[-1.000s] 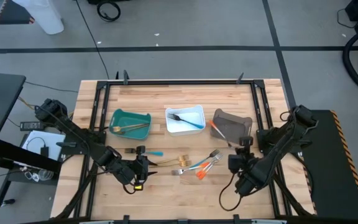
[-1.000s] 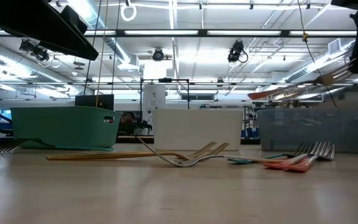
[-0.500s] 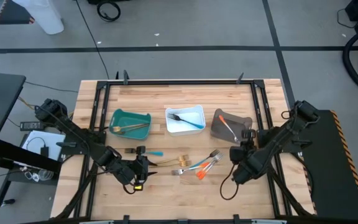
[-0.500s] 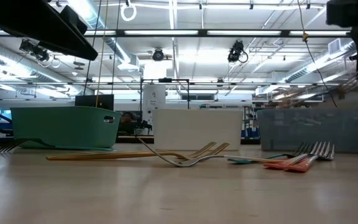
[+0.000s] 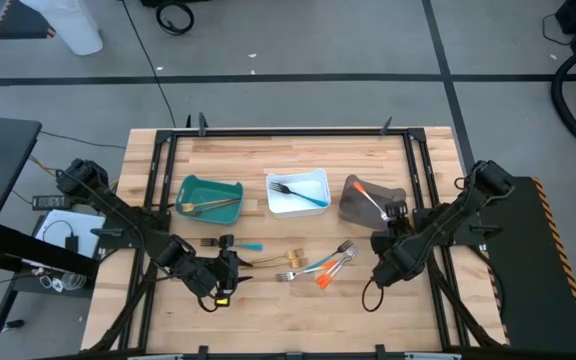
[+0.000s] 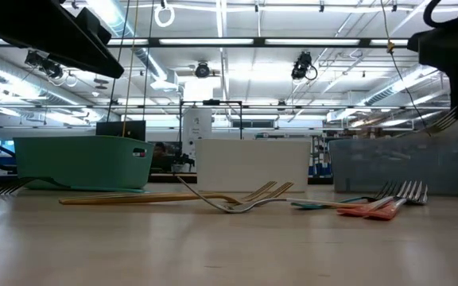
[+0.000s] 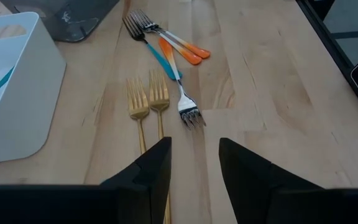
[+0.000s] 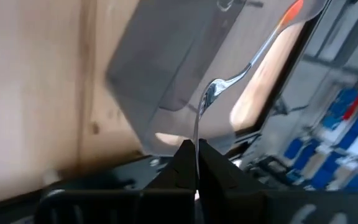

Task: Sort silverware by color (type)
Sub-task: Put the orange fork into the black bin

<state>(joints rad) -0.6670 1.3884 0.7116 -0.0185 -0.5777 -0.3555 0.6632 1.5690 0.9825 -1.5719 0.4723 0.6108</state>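
- Three bins stand in a row on the wooden table (image 5: 268,310), all on the far side of both hands: a teal plastic bin (image 5: 209,196), a white plastic bin (image 5: 297,192) and a grey-brown translucent bin (image 5: 373,204).
- Sorted so far, as I judge it: the teal bin holds gold-coloured pieces (image 5: 208,206), and the white bin holds a dark fork with a blue handle (image 5: 299,193).
- One orange-handled silver fork (image 5: 368,199) is pinched in the right hand (image 5: 396,216), whose fingers are closed tight on its tine end; the handle reaches out ahead of the hand, over the grey-brown bin, not yet released. This is probably the step in hand.
- Left on the table, between the two hands: two gold forks (image 7: 148,102) side by side, just ahead of the left hand (image 7: 194,168); beyond them a cluster of a blue-handled fork (image 7: 154,46) and three orange-handled silver forks (image 7: 188,112).
- Another blue-handled fork (image 5: 231,244) lies just beyond the left hand, towards the teal bin.
- Left hand waits low over the table, fingers parted and empty.
- Roughly half the sorting remains, by my count.
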